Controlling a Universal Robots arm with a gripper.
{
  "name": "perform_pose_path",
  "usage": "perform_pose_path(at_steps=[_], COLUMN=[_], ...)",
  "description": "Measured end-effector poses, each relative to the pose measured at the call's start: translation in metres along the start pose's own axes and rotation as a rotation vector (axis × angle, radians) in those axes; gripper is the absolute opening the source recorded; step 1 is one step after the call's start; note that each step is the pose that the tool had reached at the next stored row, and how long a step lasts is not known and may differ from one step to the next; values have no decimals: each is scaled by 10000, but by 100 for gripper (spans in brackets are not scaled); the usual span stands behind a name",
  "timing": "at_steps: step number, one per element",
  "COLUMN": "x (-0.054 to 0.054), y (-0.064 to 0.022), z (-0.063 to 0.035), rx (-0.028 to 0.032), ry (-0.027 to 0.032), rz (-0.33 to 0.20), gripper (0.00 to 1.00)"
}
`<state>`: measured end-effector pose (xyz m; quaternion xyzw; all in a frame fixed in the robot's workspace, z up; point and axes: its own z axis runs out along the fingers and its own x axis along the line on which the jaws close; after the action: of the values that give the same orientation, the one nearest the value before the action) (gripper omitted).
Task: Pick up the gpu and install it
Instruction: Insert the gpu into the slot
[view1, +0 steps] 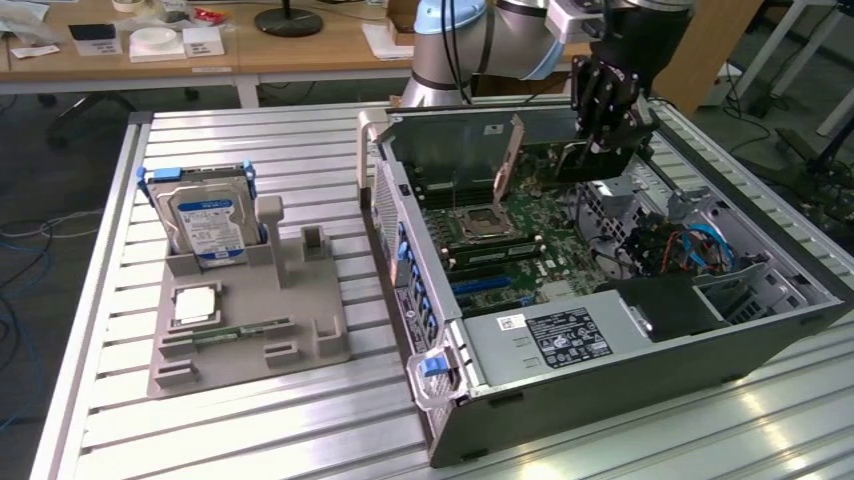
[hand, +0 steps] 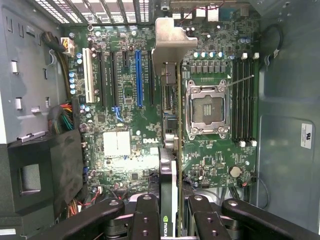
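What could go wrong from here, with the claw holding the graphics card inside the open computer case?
1. The claw grips the gpu at one end only, so the card may tilt and seat crooked.
2. Its silver bracket sits close to the case's rear wall and could snag there.
3. The CPU socket lies right beside the card; a slip might strike it.

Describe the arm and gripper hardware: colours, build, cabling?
The arm is silver-grey with pale blue joint caps, and a thin dark cable runs along it. The gripper is all black. Its fingers are flat linkage bars with round pivot bolts. I can read no markings on it.
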<state>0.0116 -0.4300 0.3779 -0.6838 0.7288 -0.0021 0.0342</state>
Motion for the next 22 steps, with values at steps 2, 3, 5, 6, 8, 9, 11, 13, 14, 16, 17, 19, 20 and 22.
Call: perform_pose_path(at_steps=[2,3,5,6,8,9,11,13,14,16,17,19,20,22], x=[0,0,1,1,1,1,1,1,2,1,2,4,4,5], y=[0,0,1,1,1,1,2,2,2,2,2,6,8,11], z=[1,6,12,17,26,27,27,30,30,31,37,52,60,75], rx=[0,0,0,0,0,0,0,0,0,0,1,4,4,4], ry=[-1,-3,0,-1,-1,1,1,0,1,0,-4,-2,0,0], rz=[0,0,0,0,0,0,0,0,0,0,0,1,1,0], gripper=[27,27,27,27,27,27,27,27,27,27,27,27,27,27])
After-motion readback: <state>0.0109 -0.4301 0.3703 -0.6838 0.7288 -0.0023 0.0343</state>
